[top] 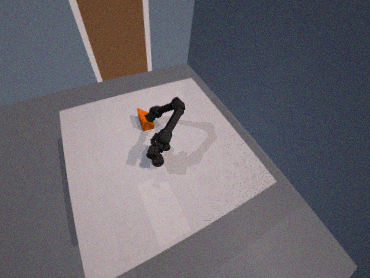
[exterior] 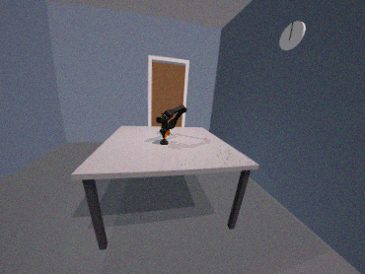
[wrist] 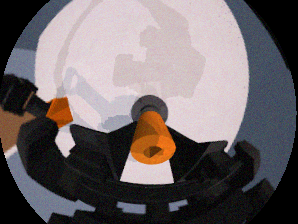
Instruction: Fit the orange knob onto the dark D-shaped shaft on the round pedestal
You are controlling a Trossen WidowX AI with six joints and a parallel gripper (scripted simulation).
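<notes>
While the end effector (wrist: 152, 163) grips the orange knob (wrist: 152, 137), the pedestal (wrist: 149, 107) sits beyond.

The orange knob (wrist: 152, 137) is a short, round piece with a darker hole in its near end. It is clamped between the two dark fingers of the gripper (wrist: 150, 156) and does not touch the table. Seen from the wrist, it points away toward a dark round disc, the pedestal (wrist: 150, 106), which stands just beyond its far end; whether the two touch, I cannot tell. The D-shaped shaft is hidden behind the knob. From above, the knob (top: 145, 119) is hidden under the gripper. From the room side it (exterior: 167, 132) hangs just above the small dark pedestal (exterior: 163, 142).
</notes>
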